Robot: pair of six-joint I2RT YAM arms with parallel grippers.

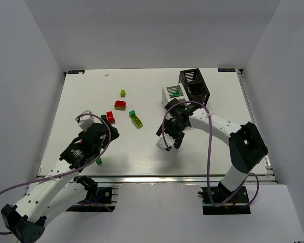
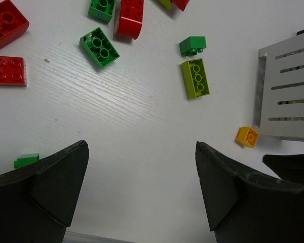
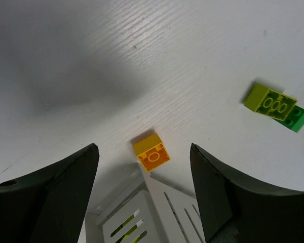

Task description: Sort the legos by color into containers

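Observation:
Legos lie on the table left of the bins: four red bricks [image 1: 120, 105] [image 1: 110, 117], a green one [image 1: 132, 114], a long lime one [image 1: 137, 121], a small lime one [image 1: 122, 93] and a small green one [image 1: 99, 161]. The white bin [image 1: 167, 96] and the black bin [image 1: 195, 83] stand at the back right. My left gripper [image 1: 106, 132] [image 2: 141, 147] is open and empty above bare table. My right gripper [image 1: 169, 139] [image 3: 143, 148] is open above an orange brick [image 3: 151, 152], which lies by the white bin's corner [image 3: 159, 202].
The left wrist view shows red bricks [image 2: 5, 23] [image 2: 7, 71], green bricks [image 2: 100, 47] [image 2: 193, 45], the lime brick [image 2: 195, 77], the orange brick [image 2: 248, 136] and the white bin [image 2: 289, 93]. White walls enclose the table on three sides.

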